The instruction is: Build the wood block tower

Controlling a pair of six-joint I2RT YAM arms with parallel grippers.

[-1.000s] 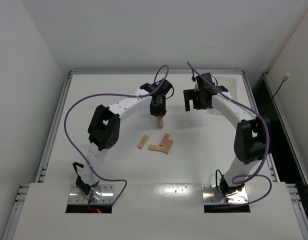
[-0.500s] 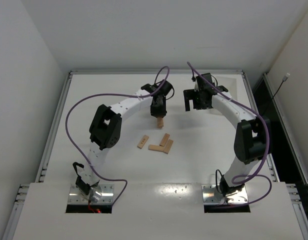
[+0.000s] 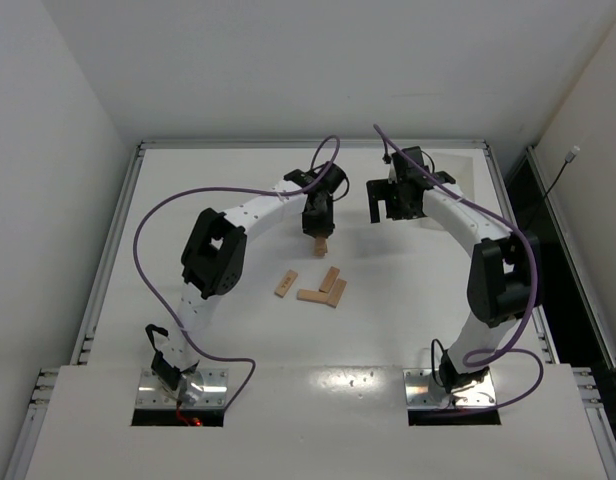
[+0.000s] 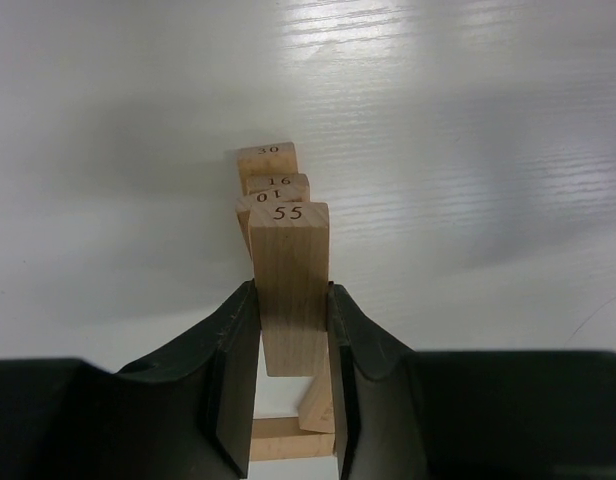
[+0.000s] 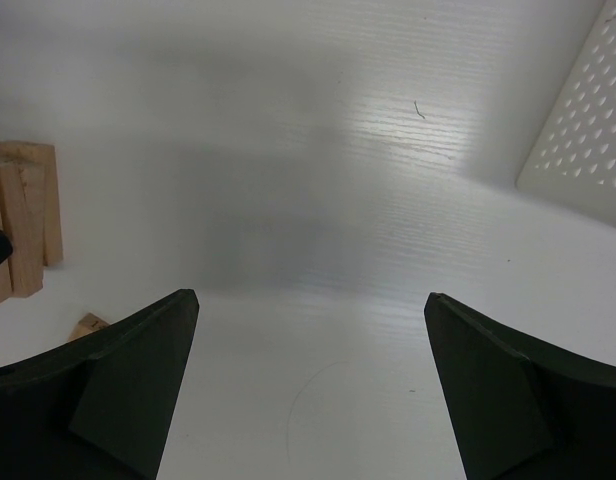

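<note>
While left pincer (image 4: 290, 310) grips block 55 (image 4: 288, 250) | other blocks (image 4: 270, 165) read 10, 16, 30 | right pincer (image 5: 310, 300) spread

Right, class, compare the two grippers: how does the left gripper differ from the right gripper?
The left gripper is shut on a wood block marked 55; the right gripper stands open and empty. The left gripper is at the tower; the right gripper is over the table beside a white perforated tray. Both are black and two-fingered.

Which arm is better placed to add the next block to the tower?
Left. The left end effector grips a wood block at the tower; the right end effector is open, empty, farther off.
</note>
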